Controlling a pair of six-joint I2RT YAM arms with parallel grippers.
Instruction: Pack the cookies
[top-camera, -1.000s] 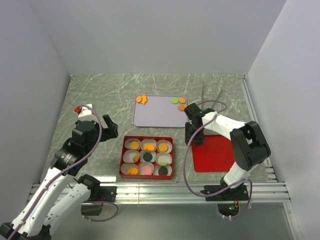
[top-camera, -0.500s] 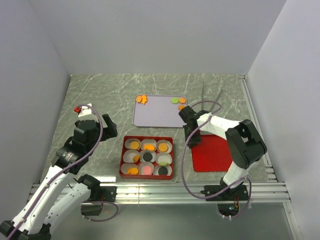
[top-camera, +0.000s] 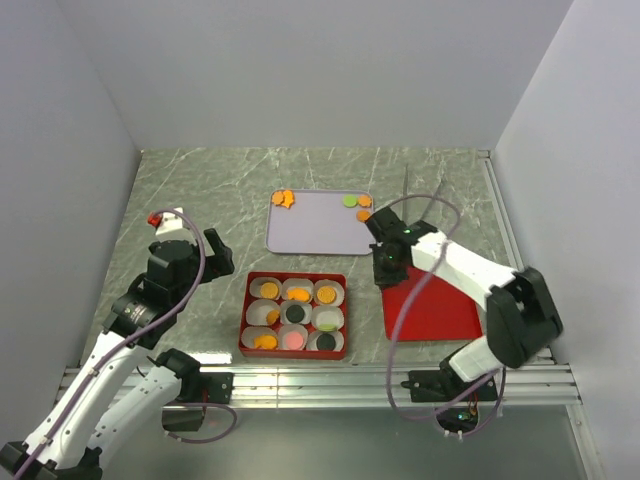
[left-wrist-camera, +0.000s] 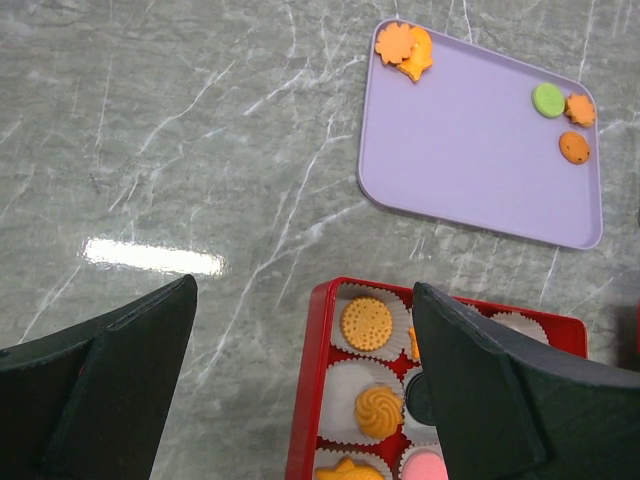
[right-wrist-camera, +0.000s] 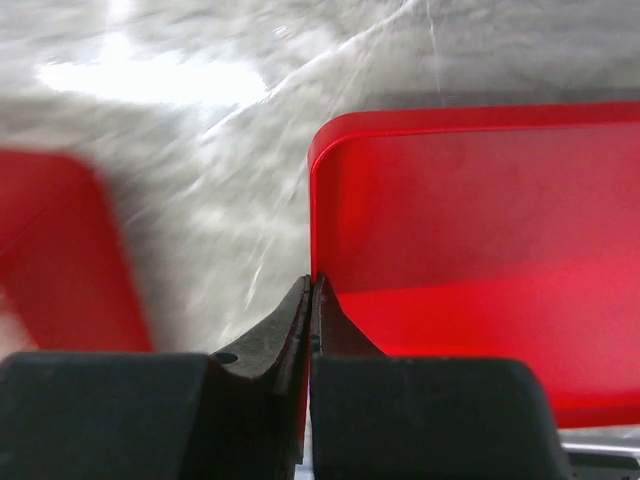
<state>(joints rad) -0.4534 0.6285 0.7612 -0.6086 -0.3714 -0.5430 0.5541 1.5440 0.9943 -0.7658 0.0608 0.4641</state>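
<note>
Cookies (top-camera: 297, 294) lie in white paper cups inside the red box (top-camera: 294, 275); in the left wrist view they show as orange, black and pink pieces (left-wrist-camera: 367, 323). A few more cookies stay on the purple tray (top-camera: 315, 225): orange ones (top-camera: 285, 198) at its far left corner, a green one (top-camera: 350, 200) and orange ones (top-camera: 364, 207) at its far right. My right gripper (top-camera: 385, 278) is shut on the left edge of the flat red lid (top-camera: 435, 305), its fingertips (right-wrist-camera: 312, 282) pinching the lid (right-wrist-camera: 480, 200) rim. My left gripper (top-camera: 222, 255) hangs open to the left of the box (left-wrist-camera: 303, 400), holding nothing.
The red lid to the right of the box is being lifted off the grey marbled table. Grey walls close in the table at the left, right and back. A metal rail runs along the near edge by the arm bases.
My right gripper has closed onto the lid's left edge, and its arm's elbow has swung out to the right. The left arm has not moved.
</note>
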